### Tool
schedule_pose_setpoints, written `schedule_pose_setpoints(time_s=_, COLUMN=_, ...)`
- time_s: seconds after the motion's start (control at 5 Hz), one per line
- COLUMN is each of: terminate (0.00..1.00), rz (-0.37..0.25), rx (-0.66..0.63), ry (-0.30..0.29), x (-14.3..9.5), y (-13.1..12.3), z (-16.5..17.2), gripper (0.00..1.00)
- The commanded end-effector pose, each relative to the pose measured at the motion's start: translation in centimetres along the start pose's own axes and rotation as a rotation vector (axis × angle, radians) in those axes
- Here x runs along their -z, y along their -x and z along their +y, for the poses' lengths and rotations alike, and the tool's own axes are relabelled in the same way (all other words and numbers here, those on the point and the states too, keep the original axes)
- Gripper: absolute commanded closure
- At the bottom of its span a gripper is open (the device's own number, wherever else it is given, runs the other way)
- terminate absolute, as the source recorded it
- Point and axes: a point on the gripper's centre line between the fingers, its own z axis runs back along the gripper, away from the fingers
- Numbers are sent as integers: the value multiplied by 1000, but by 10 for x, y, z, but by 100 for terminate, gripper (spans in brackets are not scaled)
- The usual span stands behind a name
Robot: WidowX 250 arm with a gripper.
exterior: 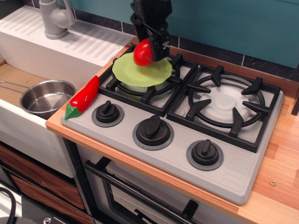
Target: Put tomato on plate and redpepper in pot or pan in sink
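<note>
The round red tomato [142, 52] is held in my black gripper [148, 46], which is shut on it, just above the back of the lime-green plate [140, 72]. The plate rests on the left burner grate of the stove. The long red pepper [84, 97] with its green stem lies at the stove's left edge, beside the left knob. The shiny steel pan [46, 97] sits in the white sink [21, 123] at the left, its wire handle pointing left.
A grey faucet [55, 18] stands on the ribbed drainboard [88, 39] at the back left. The grey stove [187, 130] has two black burner grates and three black knobs along its front. A wooden counter [280, 154] runs on the right.
</note>
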Motion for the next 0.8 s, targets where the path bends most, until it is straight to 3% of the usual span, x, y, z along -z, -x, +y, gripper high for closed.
schedule_pose_setpoints(time_s=0.0, terminate=0, rz=2, rx=20, ry=-61, x=-27, y=-10, z=17, gripper=100)
schedule_pose_setpoints(time_s=0.2, terminate=0, rz=41, rx=15, ry=-71, x=-30, y=-11, z=10, gripper=0)
schedule_pose_setpoints(time_s=0.6, terminate=0, rz=63, rx=-8, ry=-72, x=-36, y=-18, z=-8, gripper=0)
